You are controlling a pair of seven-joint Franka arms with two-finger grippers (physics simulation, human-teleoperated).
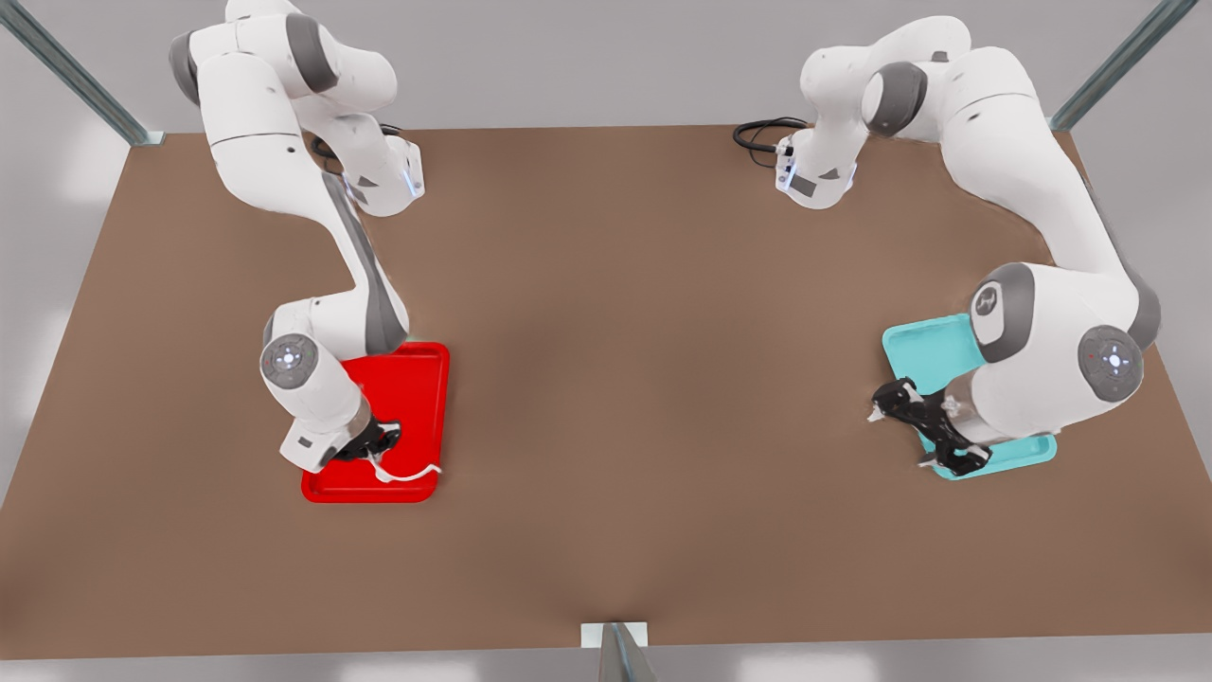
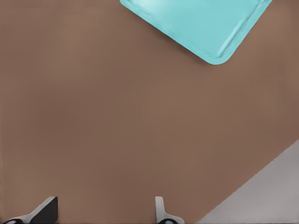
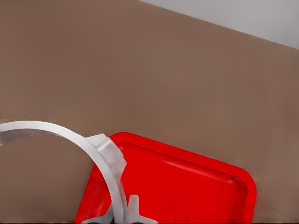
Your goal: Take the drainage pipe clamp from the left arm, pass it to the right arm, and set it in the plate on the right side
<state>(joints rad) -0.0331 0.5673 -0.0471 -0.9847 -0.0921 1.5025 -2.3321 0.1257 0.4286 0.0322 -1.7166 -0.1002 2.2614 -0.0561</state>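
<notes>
Placing step, after the hand-over. The right gripper [image 1: 386,447], on the front view's left, hangs low over the near end of the plate [image 1: 428,379] with its fingers pinching the clamp [image 1: 409,472]; the white half-ring hangs from the fingers above the plate's near rim, one tab reaching toward the rim's corner. In the right wrist view the clamp [image 3: 84,144] arcs across the fingers [image 3: 133,207], with the plate [image 3: 196,182] beyond it, and whether the ring already touches the plate's floor cannot be told. The left gripper [image 1: 923,431], on the front view's right, waits at the edge of the teal tray [image 1: 933,355], its fingers [image 2: 161,212] spread and holding nothing above the brown surface [image 1: 644,379]. The next move probably calls for lowering the ring inside the rim, well clear of the edge, then parting the fingers and lifting straight away so the light strap is not dragged out.
</notes>
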